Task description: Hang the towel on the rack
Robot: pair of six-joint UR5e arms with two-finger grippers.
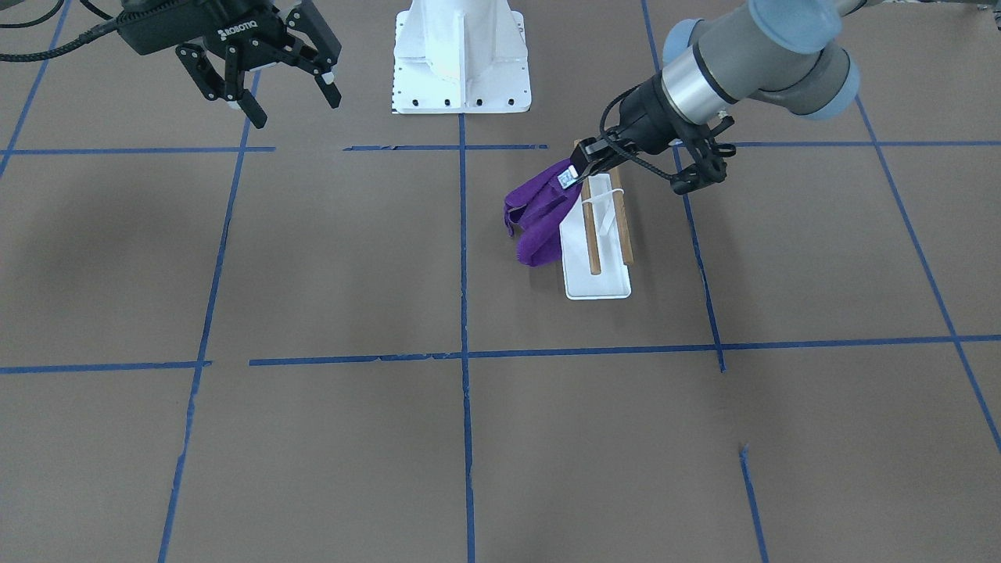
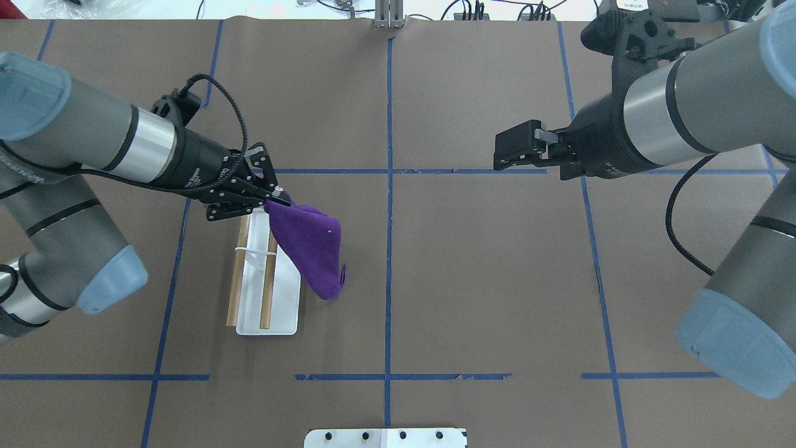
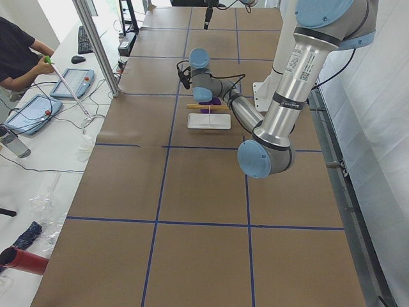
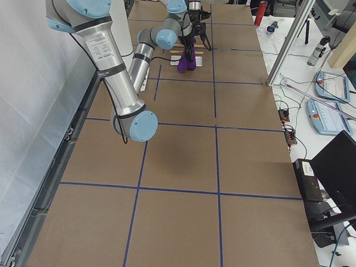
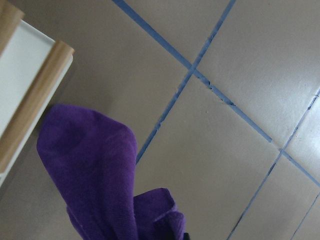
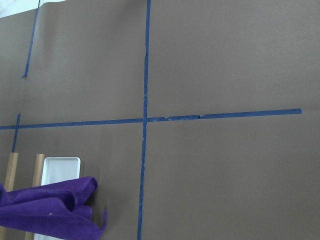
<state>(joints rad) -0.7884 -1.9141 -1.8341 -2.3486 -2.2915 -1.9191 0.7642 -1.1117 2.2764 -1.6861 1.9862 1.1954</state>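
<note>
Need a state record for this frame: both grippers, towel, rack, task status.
left gripper: shut on a corner of the towel, above one end of the rack
right gripper: open, empty, raised well away from the rack
towel: bunched, hanging beside the rack; table contact unclear
rack: standing on the table, no towel draped over its rods
task status: towel lifted, not yet hung

Bright even light, soft shadows

Left tool (image 1: 575, 170) grips towel (image 1: 539, 223) (bunched) beside rack (image 1: 598, 285).
</note>
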